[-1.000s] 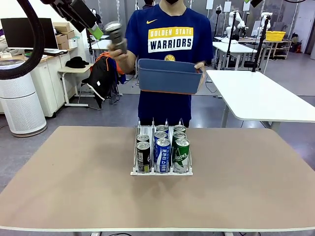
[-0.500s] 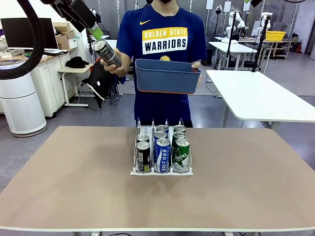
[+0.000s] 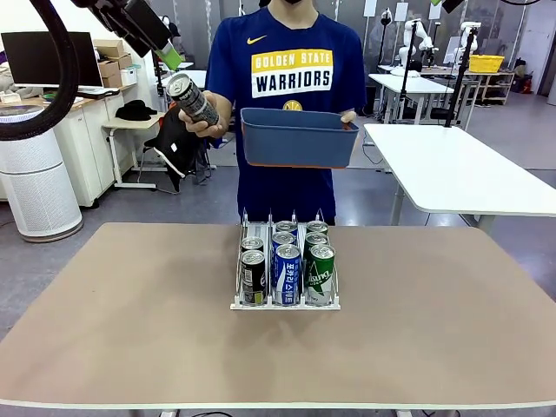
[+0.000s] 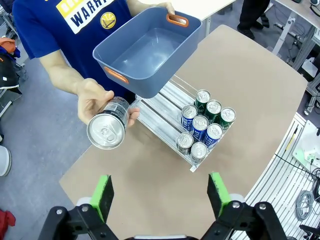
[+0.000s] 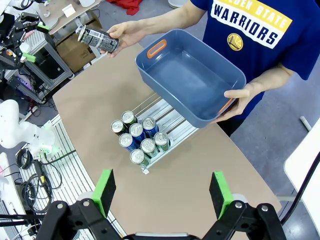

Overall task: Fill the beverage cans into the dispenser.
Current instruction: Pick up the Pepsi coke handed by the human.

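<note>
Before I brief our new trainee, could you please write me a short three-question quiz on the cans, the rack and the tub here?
1. How many cans stand in the dispenser?
2. True or false: the blue tub has cans in it.
3. The held can is: A green, B black, C blue.
Key: 1 eight; 2 false, it is empty; 3 B.
</note>
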Controlling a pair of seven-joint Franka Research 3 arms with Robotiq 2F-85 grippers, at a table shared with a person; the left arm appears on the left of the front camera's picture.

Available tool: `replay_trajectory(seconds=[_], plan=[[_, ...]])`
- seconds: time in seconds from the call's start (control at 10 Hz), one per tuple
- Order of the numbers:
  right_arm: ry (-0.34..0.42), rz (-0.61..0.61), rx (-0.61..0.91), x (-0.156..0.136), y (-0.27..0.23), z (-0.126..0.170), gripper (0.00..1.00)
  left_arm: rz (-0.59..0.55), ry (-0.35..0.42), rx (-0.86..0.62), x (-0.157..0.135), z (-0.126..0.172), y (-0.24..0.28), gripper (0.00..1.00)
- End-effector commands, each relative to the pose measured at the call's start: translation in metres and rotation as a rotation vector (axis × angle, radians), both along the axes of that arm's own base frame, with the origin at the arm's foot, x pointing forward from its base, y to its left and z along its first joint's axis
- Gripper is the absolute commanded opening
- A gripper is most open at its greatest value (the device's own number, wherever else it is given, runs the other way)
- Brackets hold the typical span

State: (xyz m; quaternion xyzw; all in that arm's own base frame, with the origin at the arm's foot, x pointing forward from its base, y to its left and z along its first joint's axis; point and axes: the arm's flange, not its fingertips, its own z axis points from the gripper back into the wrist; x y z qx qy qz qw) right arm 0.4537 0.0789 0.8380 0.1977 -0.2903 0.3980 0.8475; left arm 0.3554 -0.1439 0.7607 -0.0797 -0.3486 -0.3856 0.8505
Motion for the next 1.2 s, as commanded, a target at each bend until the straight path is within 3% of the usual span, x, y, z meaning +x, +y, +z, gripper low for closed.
replay_trajectory(seconds=[0.0, 0.9, 1.1], plan=[[0.008, -0.004, 0.004, -0.0012, 0.0008, -0.0005, 1.0, -0.006, -0.001, 0.002, -0.0002, -0.0005, 0.0004, 1.0], [0.008, -0.004, 0.004, -0.0012, 0.0008, -0.0005, 1.0, 0.0, 0.0, 0.0, 0.0, 0.0, 0.0, 1.0], [0.008, -0.004, 0.004, -0.0012, 0.0008, -0.0005, 1.0, -0.124, 0.026, 0.059, 0.0094, -0.0091, 0.0087, 1.0]])
